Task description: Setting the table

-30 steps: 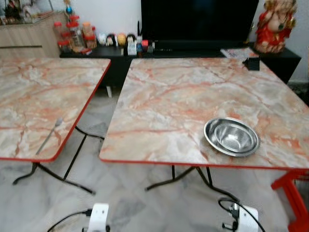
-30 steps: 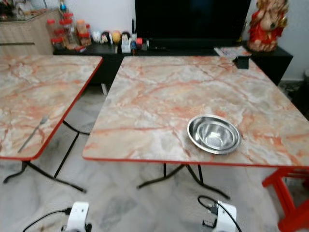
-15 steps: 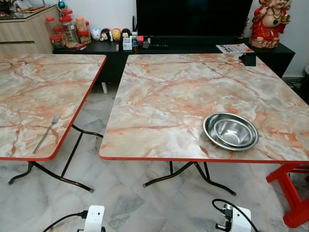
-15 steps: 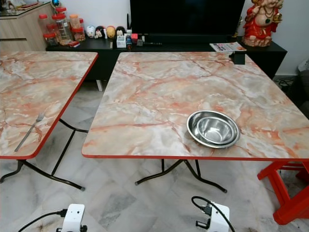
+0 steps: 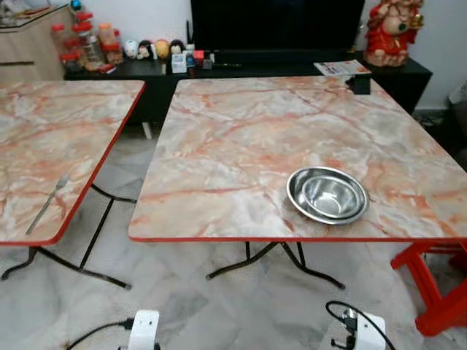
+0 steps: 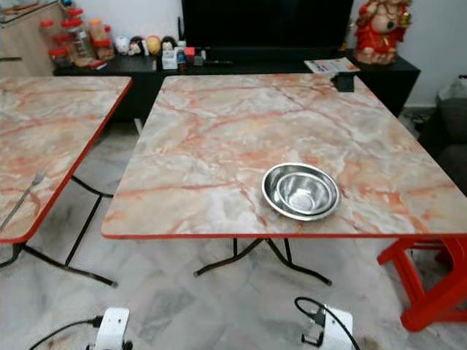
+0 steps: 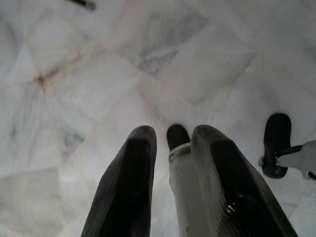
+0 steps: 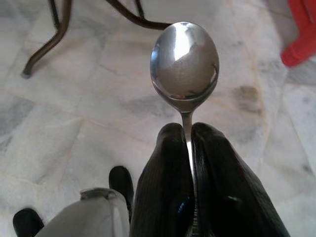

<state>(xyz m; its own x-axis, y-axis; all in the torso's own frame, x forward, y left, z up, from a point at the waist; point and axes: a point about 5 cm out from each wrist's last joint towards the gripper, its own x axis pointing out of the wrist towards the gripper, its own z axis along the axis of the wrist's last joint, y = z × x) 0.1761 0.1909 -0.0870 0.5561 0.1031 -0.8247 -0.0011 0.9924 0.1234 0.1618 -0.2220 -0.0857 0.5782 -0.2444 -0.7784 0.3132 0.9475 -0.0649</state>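
Right claw (image 8: 190, 148) clamped on spoon (image 8: 184, 61) by the handle, bowl end forward, well above the floor. Left claw (image 7: 170, 148) parted, empty. Ahead: steel bowl (image 5: 327, 195) on marble surface (image 5: 241, 138). Spoon likely light, rigid, slippery; handle grip suits it.

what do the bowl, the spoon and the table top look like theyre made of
Bowl: polished metal, probably steel; bright mirror-like reflections.
Spoon, clamped in the right gripper: the same shiny metal, glare on it.
Table top: marble-patterned with a red edge; likely laminate, not stone, though that can't be settled.
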